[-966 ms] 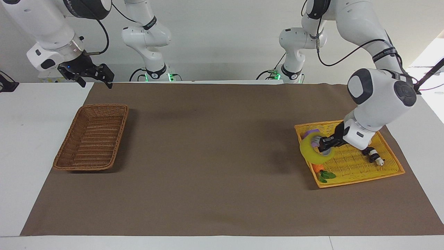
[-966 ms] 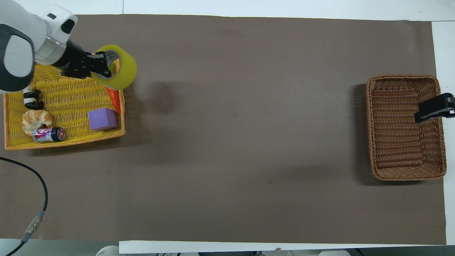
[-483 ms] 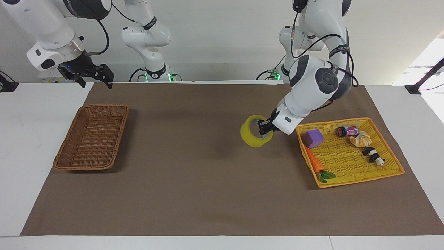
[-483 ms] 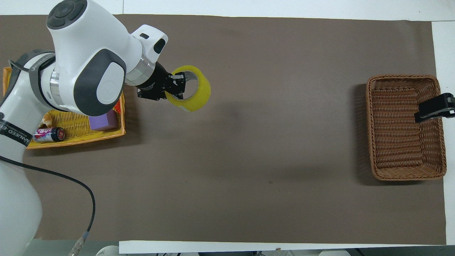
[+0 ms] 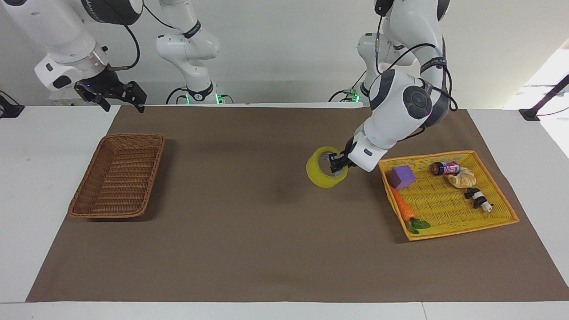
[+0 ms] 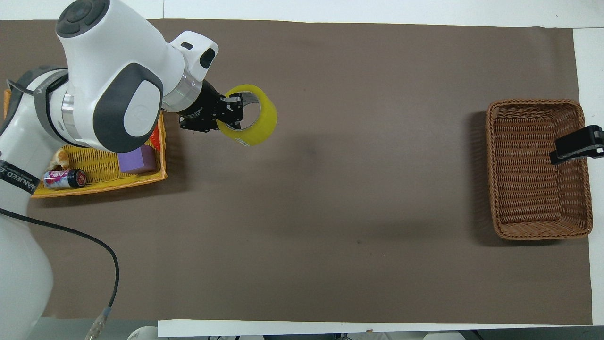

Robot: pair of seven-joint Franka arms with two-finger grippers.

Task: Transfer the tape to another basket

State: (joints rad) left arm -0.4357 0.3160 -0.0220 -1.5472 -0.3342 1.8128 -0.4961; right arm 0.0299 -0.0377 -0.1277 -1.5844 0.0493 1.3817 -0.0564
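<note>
Tape [image 5: 326, 173] hangs above the brown mat, pinched by its wall in the left pincer [image 5: 336, 162], which should stay near the tray while the open right pincer [image 5: 120, 98] comes over from the wicker basket to take the tape.

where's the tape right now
The tape is held by the left gripper over the bare brown mat, just off the yellow tray at the left arm's end.
</note>
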